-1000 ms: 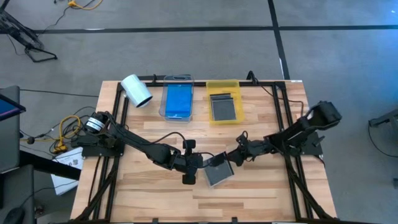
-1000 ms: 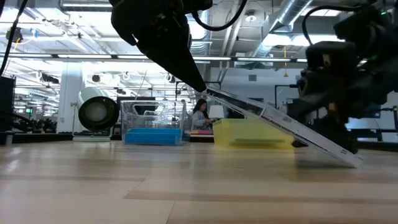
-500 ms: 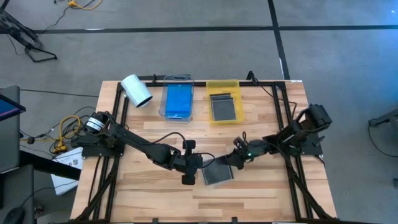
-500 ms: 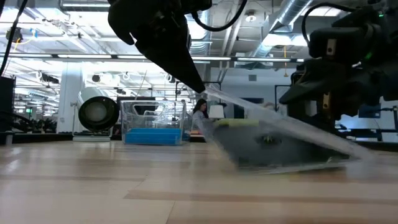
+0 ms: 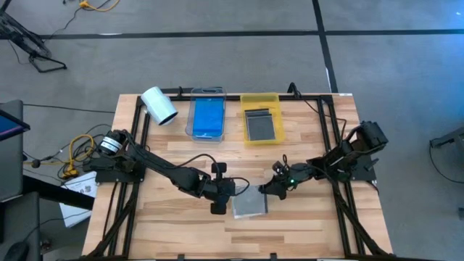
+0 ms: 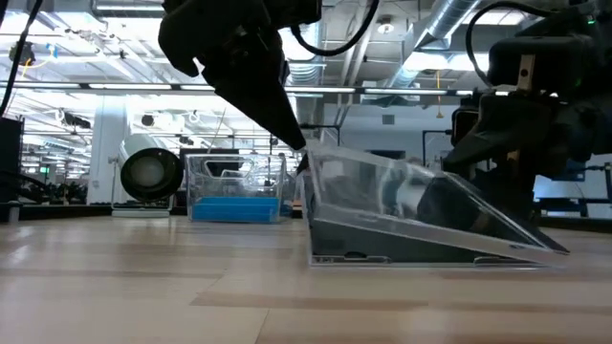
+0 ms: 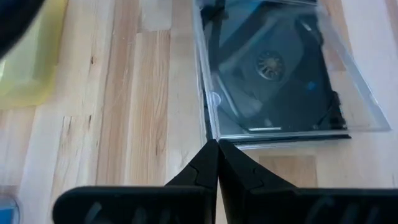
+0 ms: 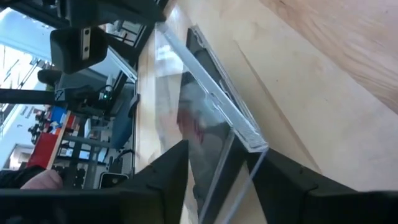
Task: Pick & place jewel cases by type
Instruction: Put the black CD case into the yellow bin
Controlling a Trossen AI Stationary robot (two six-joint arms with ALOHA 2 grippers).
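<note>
Got the clear jewel case (image 5: 250, 206) lying near the table's front with its lid propped open, my left gripper (image 5: 230, 190) pinched shut on the lid's corner, my right gripper's (image 5: 265, 190) half-open fingers straddling its raised edge, blue tray (image 5: 207, 118) and yellow tray (image 5: 260, 118) way back.

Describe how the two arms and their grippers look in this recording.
Both arms are dark, jointed and slender, with black cables along them. The left gripper has two black fingers tapering to wedge-shaped tips. The right gripper has similar black angular fingers, and a small green light glows near its wrist in the high view. The left arm's base carries a silver-ringed cylindrical part.
</note>
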